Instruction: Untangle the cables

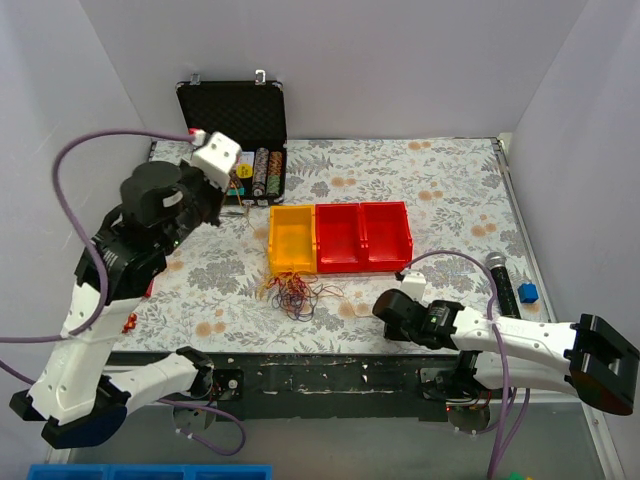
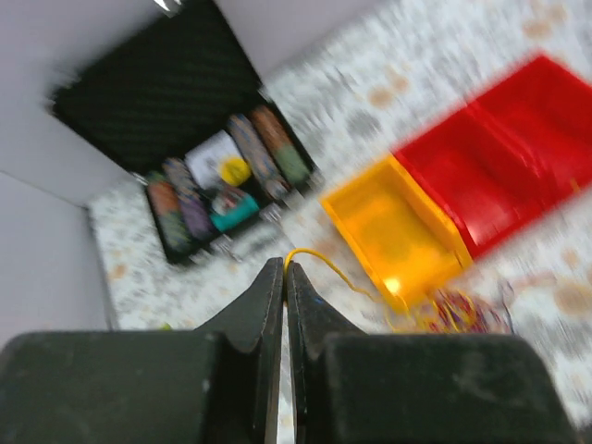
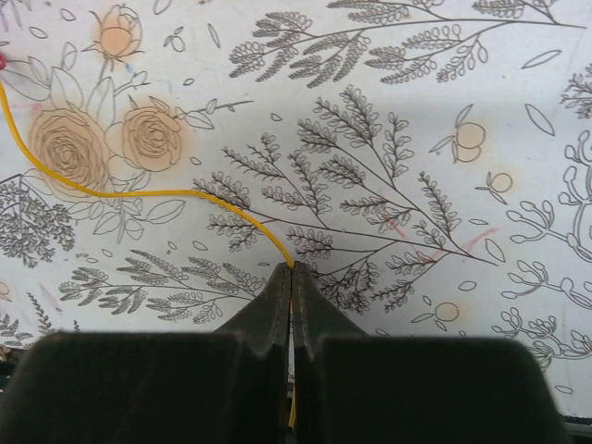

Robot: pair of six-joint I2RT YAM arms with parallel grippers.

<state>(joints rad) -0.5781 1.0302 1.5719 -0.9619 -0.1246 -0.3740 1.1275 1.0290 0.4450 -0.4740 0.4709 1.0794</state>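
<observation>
Now: cables (image 1: 295,293) sit in a small tangle on the counter (image 1: 440,180), just in front of the yellow bin (image 1: 291,238). My left claw (image 2: 283,270) is raised above the counter, fingers pressed together and pinching a yellow strand (image 2: 324,262) at the tips; the strand trails down toward the tangle. My right claw (image 3: 291,275) is low over the floral surface, likewise pressed together on a yellow length curving off across the counter.

No writing is legible; the case (image 2: 157,92) looks too blurred to tell.
</observation>
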